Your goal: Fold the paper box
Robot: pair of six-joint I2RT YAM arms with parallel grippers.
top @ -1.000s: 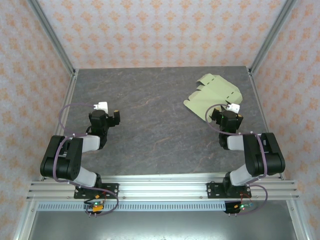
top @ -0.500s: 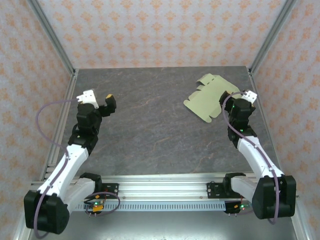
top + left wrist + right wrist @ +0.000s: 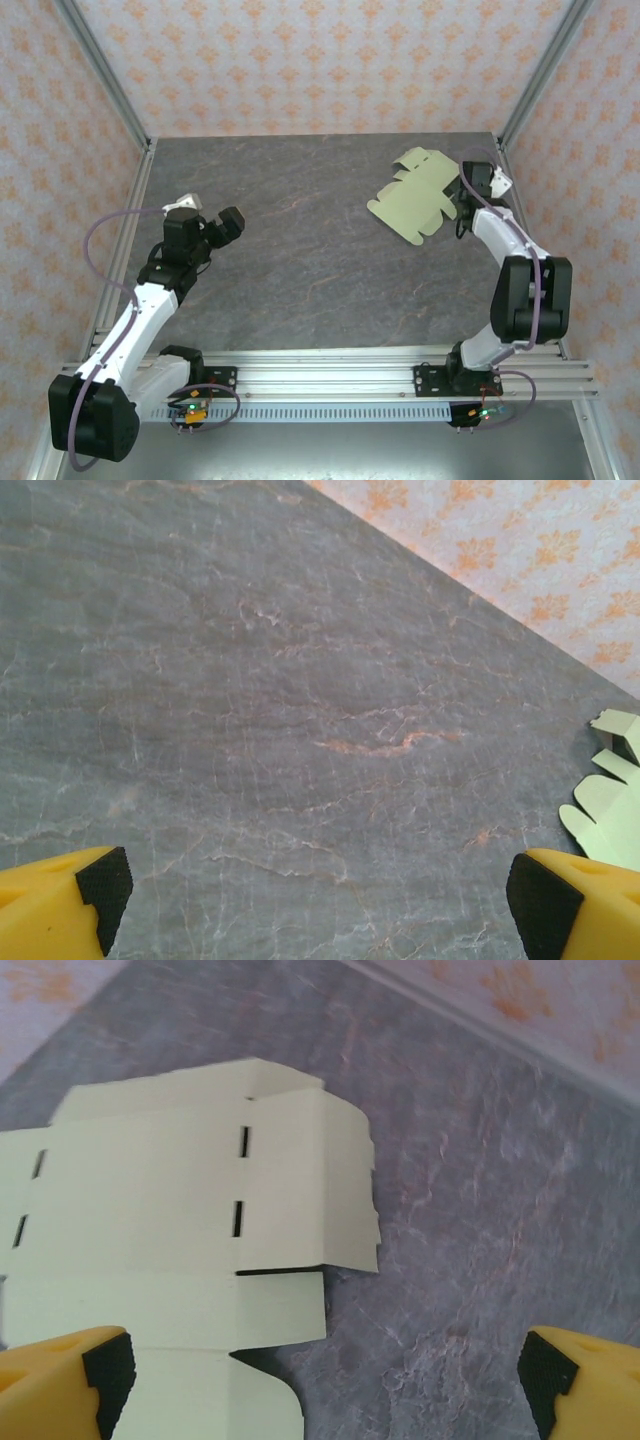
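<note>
The paper box is a flat pale yellow-green die-cut sheet lying at the back right of the dark stone table. In the right wrist view the paper box fills the left half, showing slots, fold lines and a rounded flap. My right gripper hovers at the sheet's right edge, and the right gripper is open, with the sheet's edge below its left finger. My left gripper is at the left of the table, far from the sheet. The left gripper is open and empty, and the paper box peeks in at that view's right edge.
Patterned walls and aluminium frame posts enclose the table on three sides. The right post stands close to my right wrist. Bare stone lies between the two grippers.
The right arm has stretched toward the back right, bringing its gripper to the sheet's right edge. The left gripper rose and turned to face right. The sheet has not moved.
</note>
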